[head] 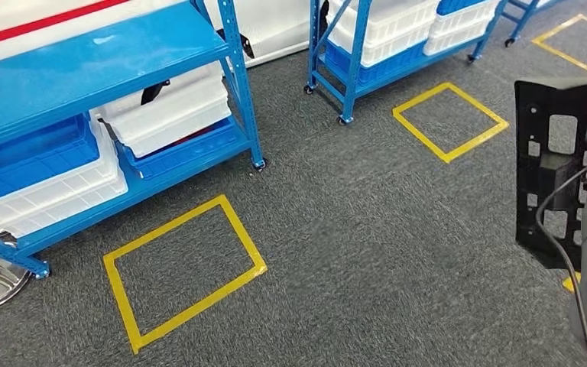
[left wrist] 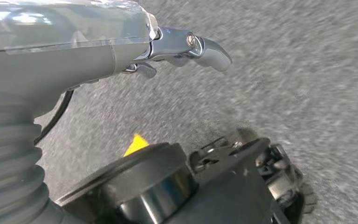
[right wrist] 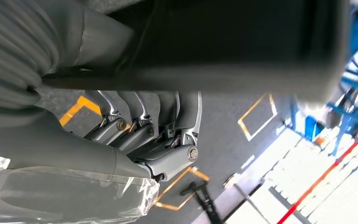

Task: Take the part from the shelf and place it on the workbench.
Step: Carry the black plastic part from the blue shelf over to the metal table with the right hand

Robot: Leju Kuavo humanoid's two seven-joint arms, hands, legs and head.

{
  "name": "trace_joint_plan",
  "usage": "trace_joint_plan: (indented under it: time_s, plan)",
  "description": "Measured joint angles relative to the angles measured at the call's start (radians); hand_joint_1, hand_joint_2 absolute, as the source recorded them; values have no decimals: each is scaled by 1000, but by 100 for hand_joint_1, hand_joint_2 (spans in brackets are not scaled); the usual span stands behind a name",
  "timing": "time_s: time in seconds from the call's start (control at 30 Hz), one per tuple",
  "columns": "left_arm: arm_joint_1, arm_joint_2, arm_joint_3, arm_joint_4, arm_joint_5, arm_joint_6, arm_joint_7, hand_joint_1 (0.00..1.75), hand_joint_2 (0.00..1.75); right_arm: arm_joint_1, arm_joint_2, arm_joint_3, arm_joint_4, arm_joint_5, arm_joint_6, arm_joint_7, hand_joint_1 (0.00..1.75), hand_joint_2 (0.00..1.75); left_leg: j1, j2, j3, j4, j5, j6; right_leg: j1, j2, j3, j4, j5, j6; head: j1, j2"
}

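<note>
Carrying looks like the step in hand: beyond the blue shelf (head: 84, 69) of white bins (head: 170, 107) and a yellow taped square (head: 183, 267) on grey carpet, the flat black part (head: 554, 164) rides upright, gripped by the right hand (right wrist: 144, 135). The left hand (left wrist: 182, 46) hangs loosely curled, holding nothing. Next, finding the workbench. No readable writing.

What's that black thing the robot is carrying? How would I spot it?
Look at the right edge of the head view, above the grey carpet. Held up by the right hand is the part, a flat black plate. Unlike anything nearby, it has square holes cut through it.
</note>
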Motion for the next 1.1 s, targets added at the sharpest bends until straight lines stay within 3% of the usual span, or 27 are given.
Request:
trace_joint_plan:
  time_s: [0.07,0.1,0.13,0.2,0.27,0.3,0.37,0.4,0.47,0.53,0.57,0.6,0.63,0.7,0.77,0.83,0.9,0.97,1.03,1.1]
  plan:
    - [-4,0,0,0,-4,4,3,0,175,-3,5,-1,5,4,-2,0,175,175,0,-17,-58,134,-57,2,4,17,-1,-1,2,-4,0,0]
    - [-7,0,0,0,-4,5,4,0,175,-3,7,-1,8,5,-3,0,175,175,0,-20,-75,170,-63,6,7,28,-2,-1,3,-5,0,0]
    - [-8,0,0,0,-4,5,6,0,175,-3,9,-1,10,5,-4,0,175,175,-1,-22,-74,168,-49,11,10,39,-2,-1,4,-6,0,0]
    - [-6,0,0,0,-5,5,9,0,175,-7,11,-1,11,6,-4,1,175,175,-5,-41,-28,62,23,30,14,62,-2,-1,7,-6,0,0]
    - [0,2,0,0,-6,5,12,0,175,-14,15,-1,13,7,-7,1,175,175,-8,-88,22,-58,77,50,14,86,-5,-2,12,-1,1,0]
    - [2,3,0,0,-6,4,13,0,175,-17,17,-1,15,7,-10,1,175,175,-9,-103,35,-92,86,56,12,97,-8,-3,17,5,1,0]
    - [3,3,0,0,-6,3,15,0,175,-17,20,-4,18,8,-15,4,175,175,-12,-96,43,-115,87,56,6,120,-14,-12,28,21,1,0]
    - [2,2,0,0,-6,2,17,0,175,-14,20,-6,19,8,-17,5,175,175,-11,-84,47,-126,94,55,3,120,-16,-15,32,27,1,0]
    - [2,0,0,0,-5,2,20,0,175,-17,17,-9,23,9,-20,8,175,175,-9,-61,53,-152,114,59,8,78,-35,16,8,32,4,0]
    - [4,0,0,0,-5,2,24,0,175,-23,19,-11,27,9,-22,10,175,175,-10,-36,52,-162,125,64,13,22,-83,122,-54,32,9,0]
    - [6,0,0,0,-5,1,27,0,175,-23,21,-11,30,9,-23,11,175,175,-11,-23,49,-161,125,65,13,11,-107,181,-81,35,9,0]
    - [6,0,0,0,-5,1,30,0,175,-20,23,-11,33,9,-23,11,175,175,-12,-11,46,-159,125,64,12,5,-120,220,-93,38,10,0]
    - [7,0,0,0,-5,0,32,0,175,-18,25,-12,37,10,-23,12,175,175,-12,2,44,-157,124,63,11,0,-116,224,-87,40,10,0]
    - [7,0,0,0,-5,-3,35,0,175,-17,26,-12,41,11,-24,12,175,175,-12,24,39,-147,118,57,10,-18,-53,128,-40,43,10,0]
    - [5,0,0,0,-4,-4,36,0,175,-21,28,-13,43,13,-25,12,175,175,-16,43,35,-135,108,47,18,-47,12,19,-11,34,9,0]
    - [3,0,0,0,-5,-5,38,0,175,-22,32,-13,44,14,-28,12,175,175,-21,60,35,-128,101,38,26,-52,24,-12,-11,19,8,0]
    - [2,1,0,0,-5,-5,41,0,175,-20,33,-14,45,15,-30,12,175,175,-21,68,36,-125,96,29,24,-32,20,-15,-5,7,7,0]
    - [1,1,0,0,-4,-5,42,0,175,-22,33,-15,45,15,-31,12,175,175,-16,35,23,-89,65,18,19,-16,18,-19,0,-6,7,0]
    - [1,1,0,0,-4,-6,42,0,175,-24,37,-15,45,16,-32,12,175,175,-12,-10,-23,22,-1,12,17,0,14,-21,4,-15,6,0]
    - [-3,2,1,0,-3,-7,42,0,175,-24,40,-15,45,17,-32,11,175,175,-11,-22,-73,142,-50,11,18,18,9,-21,8,-18,6,0]
